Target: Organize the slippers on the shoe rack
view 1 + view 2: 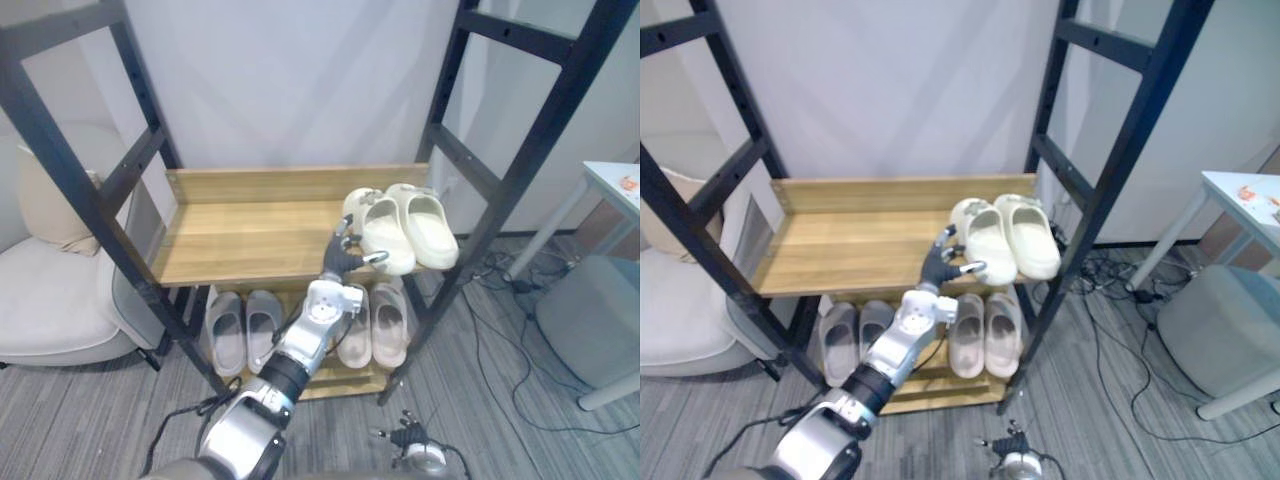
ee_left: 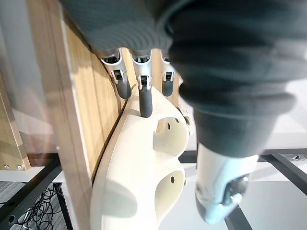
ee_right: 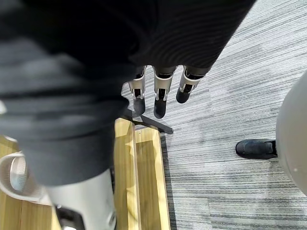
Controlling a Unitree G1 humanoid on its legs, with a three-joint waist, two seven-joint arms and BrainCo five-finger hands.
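the pair of cream slippers (image 1: 405, 228) sits on the upper wooden shelf (image 1: 250, 235) of the shoe rack (image 1: 80, 190). they are tucked into its 3 o'clock end, side by side and touching, likely so the pair reads as one unit and the rest of the board is left free.

the left hand (image 1: 347, 258) reaches up from 7 o'clock and meets the slipper nearer the shelf's middle on its 8 o'clock side. in the left wrist view its fingers (image 2: 145, 103) are straight, dark tips resting on the slipper's rim, with the thumb held apart over the shoe. it touches the shoe but is not clamped on it. that pose suits nudging the shoe square against its mate rather than lifting it.

below, the lower shelf holds a grey pair (image 1: 243, 330) toward 9 o'clock and a beige pair (image 1: 372, 325) toward 3 o'clock, directly under the cream ones.

the right hand (image 3: 160, 96) hangs low at 6 o'clock over the grey carpet (image 3: 230, 105), fingers straight and apart, holding nothing.
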